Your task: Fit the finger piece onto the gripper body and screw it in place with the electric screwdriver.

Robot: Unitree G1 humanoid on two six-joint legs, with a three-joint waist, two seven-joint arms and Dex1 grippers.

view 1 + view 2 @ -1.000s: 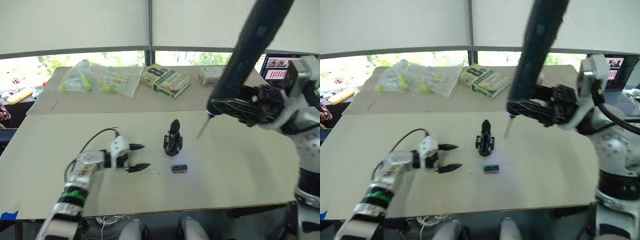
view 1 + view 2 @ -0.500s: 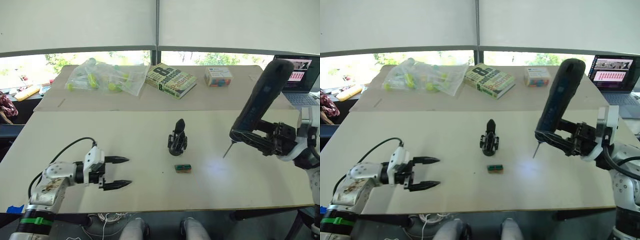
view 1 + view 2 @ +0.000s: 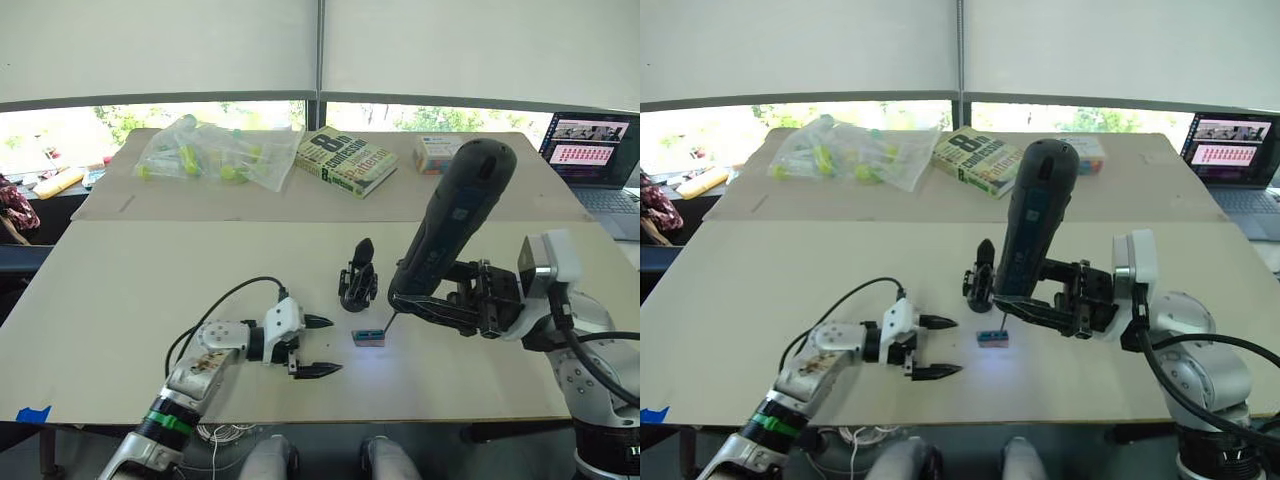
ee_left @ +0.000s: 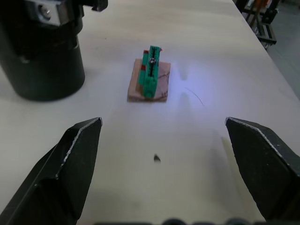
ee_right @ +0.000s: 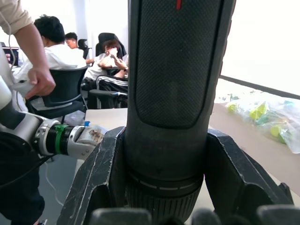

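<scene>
While my right gripper (image 3: 445, 305) is clamped around the lower barrel of the electric screwdriver (image 3: 450, 226), I judge that tool top-heavy: a long, thick, rigid cylinder rising well above the hold, so it will want to lever over if the grip loosens. Its textured casing should resist slipping. The thin metal bit is the delicate part, and I keep my hold on the barrel, never near the tip. The bit points down at a small green and red block (image 3: 367, 337) lying on the table (image 3: 120, 290), with a bluish glow from the tip light on the surface beside it.

My left gripper (image 3: 312, 346) hovers low over the table with its two black fingers spread wide and nothing between them, aimed toward that block. The gripper body (image 3: 356, 282) stands upright just behind the block, its pointed finger up. It looks stiff and compact, light enough to skid if pushed, so I would take it by the round base, not by the finger. I cannot pick out a separate finger piece.

From the left wrist camera I get what the head views are too far off to give: the green part sits on edge atop a reddish pad, with a small dark speck on the table nearer my fingers. From the right wrist camera, the barrel sits snug between the fingers, and people are seated in a room beyond.
</scene>
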